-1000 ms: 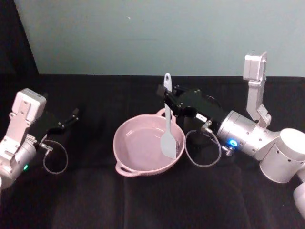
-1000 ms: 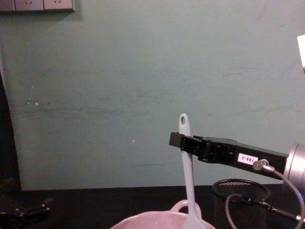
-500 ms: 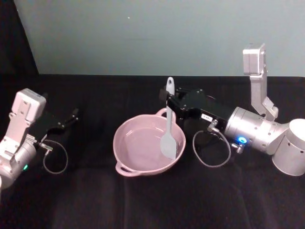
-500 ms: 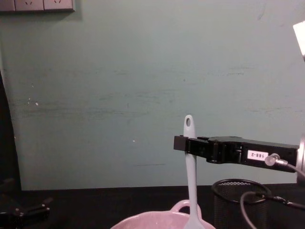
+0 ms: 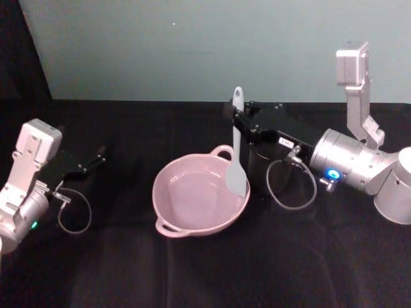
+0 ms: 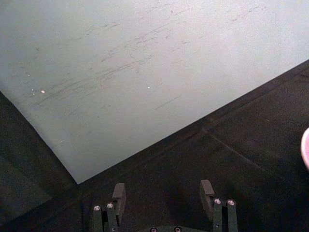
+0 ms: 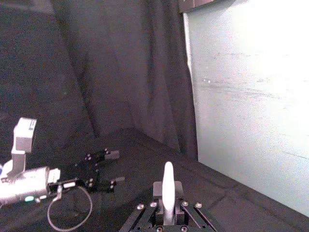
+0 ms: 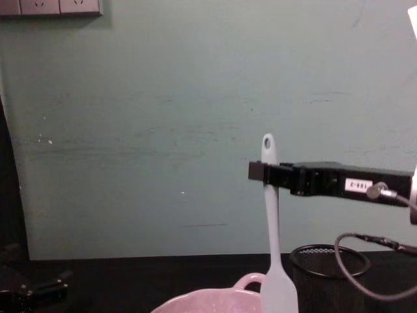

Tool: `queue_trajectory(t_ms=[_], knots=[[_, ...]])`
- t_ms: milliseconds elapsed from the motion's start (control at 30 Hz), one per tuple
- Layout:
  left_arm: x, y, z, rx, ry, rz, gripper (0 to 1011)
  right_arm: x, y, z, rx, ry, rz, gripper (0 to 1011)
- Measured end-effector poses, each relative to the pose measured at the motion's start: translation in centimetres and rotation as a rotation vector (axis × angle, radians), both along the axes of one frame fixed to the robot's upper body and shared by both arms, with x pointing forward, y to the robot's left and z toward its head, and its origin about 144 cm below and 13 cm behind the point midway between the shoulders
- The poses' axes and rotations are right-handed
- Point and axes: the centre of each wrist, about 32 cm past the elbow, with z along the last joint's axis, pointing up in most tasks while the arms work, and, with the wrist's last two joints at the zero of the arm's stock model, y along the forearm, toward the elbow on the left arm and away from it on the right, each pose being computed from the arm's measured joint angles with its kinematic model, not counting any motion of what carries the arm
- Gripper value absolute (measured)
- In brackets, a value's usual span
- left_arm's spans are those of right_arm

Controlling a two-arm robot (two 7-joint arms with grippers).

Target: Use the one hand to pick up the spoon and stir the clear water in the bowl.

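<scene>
Right pincer grips spoon upright, blade near bowl right rim.

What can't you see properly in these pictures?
- Bowl: chest view, the bottom edge cuts off all but its rim.
- Spoon blade tip: chest view, the same edge cuts it off.
- Cup: head view, the right gripper covers its top.
- Spoon blade: right wrist view, hidden behind the fingers.
</scene>
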Motion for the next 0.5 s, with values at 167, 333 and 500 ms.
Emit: queue_trajectory(t_ms=[167,333,500], knots=[[0.0,0.0,0.0,0.0,0.0,0.0,1011,0.3,-0.2,0.9,0.039,0.016,-0.027,121],[0.0,0.0,0.0,0.0,0.0,0.0,1011,0.5,-0.5,1.9,0.093,0.014,-0.074,120],[0.0,0.0,0.0,0.0,0.0,0.0,1011,0.5,-0.8,2.6,0.147,0.002,-0.115,121]])
